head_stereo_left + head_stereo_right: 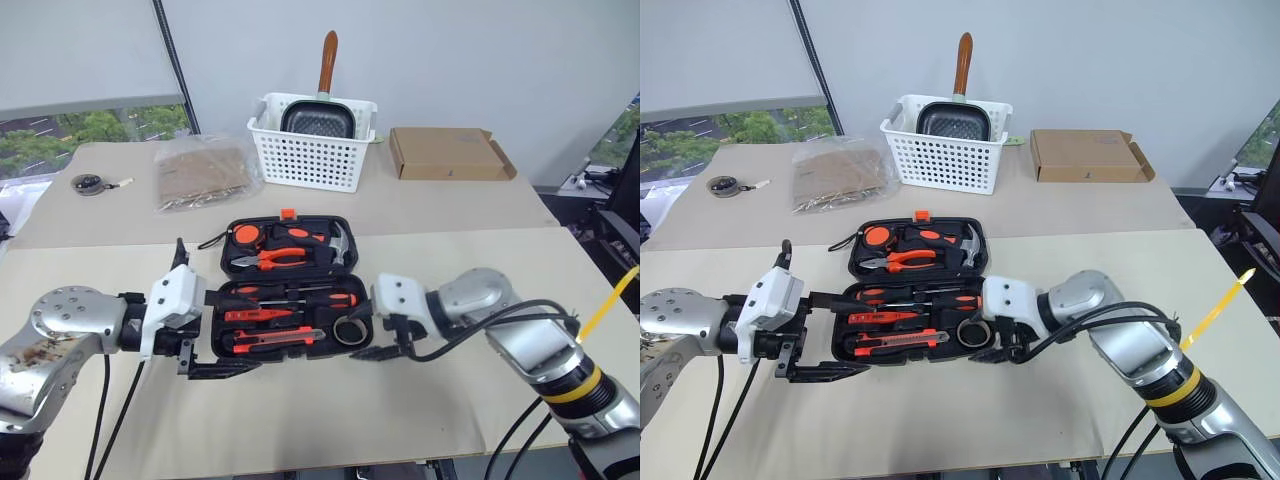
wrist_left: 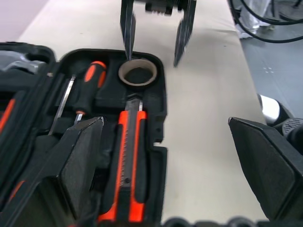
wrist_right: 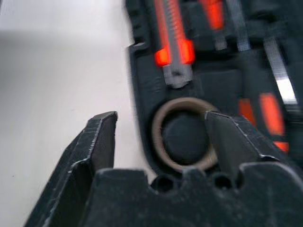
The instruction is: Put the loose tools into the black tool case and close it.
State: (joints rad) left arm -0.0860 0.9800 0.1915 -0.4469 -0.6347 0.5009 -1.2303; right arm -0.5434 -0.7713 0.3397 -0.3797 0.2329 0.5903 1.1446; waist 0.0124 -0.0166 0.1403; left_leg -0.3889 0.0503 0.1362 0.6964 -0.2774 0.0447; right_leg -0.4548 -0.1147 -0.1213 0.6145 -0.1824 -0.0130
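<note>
The black tool case (image 1: 346,228) lies open in the middle of the table. Its front half holds two orange-black screwdrivers (image 1: 318,298), a thin red tester screwdriver (image 1: 256,314), the utility knife (image 1: 272,340) and the grey tape roll (image 1: 348,331). At the case's right end my right gripper (image 3: 160,118) is open. One finger (image 3: 227,137) hangs over the tape roll (image 3: 185,140) and the other over the table, and it holds nothing. My left gripper (image 1: 240,330) is open at the case's front left corner, straddling the corner.
Orange-handled pliers (image 1: 270,259) and a hammer (image 1: 338,243) sit in the lid. Behind the case stand a white basket (image 1: 312,160) holding a pan, a cardboard box (image 1: 450,153), a plastic bag (image 1: 203,175) and a dark disc with a cord (image 1: 90,184).
</note>
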